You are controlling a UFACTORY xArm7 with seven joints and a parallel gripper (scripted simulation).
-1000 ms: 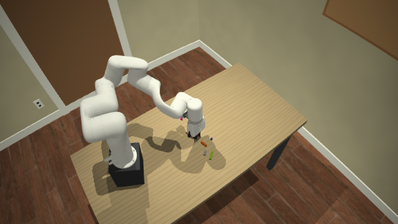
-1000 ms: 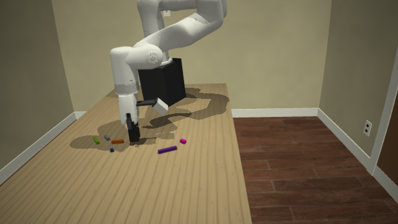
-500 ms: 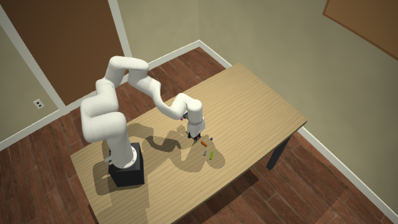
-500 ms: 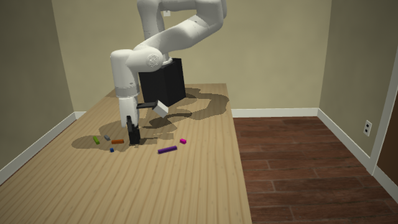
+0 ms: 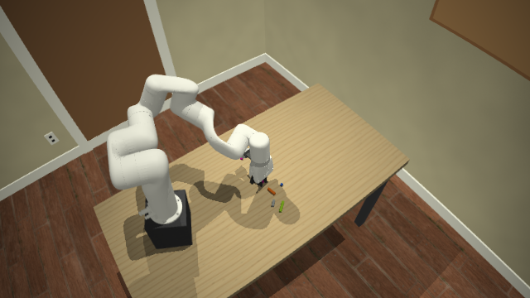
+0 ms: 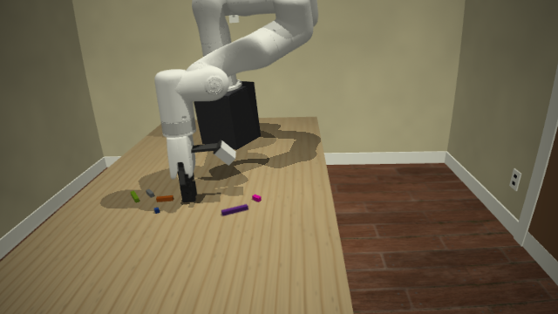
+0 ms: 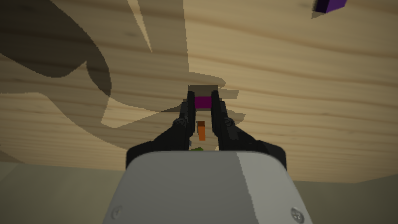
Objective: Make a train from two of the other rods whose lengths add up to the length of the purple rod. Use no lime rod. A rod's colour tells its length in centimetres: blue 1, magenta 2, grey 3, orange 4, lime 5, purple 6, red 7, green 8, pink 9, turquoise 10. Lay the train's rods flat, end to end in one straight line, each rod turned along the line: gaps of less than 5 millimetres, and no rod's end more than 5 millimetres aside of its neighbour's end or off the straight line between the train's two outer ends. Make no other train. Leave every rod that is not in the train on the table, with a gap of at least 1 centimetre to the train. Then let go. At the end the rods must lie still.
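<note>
Narrowly parted, the fingers (image 5: 252, 181) (image 6: 188, 193) grip a magenta rod (image 5: 264, 181) (image 7: 203, 102).

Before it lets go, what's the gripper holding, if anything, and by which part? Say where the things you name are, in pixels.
A magenta rod (image 5: 263, 181) (image 7: 203, 103), pinched by two opposite faces between the gripper's fingers; whether sides or ends, I can't tell.

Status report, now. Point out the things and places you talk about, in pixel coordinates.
Gripper (image 5: 258, 182) (image 6: 189, 201) (image 7: 203, 100) shut on a magenta rod (image 5: 264, 181) (image 7: 203, 102), low over table. Orange rod (image 5: 272, 191) (image 6: 165, 198) (image 7: 201, 132) flat nearby. Blue rod (image 5: 281, 185) (image 6: 157, 210) close, off to one side.
</note>
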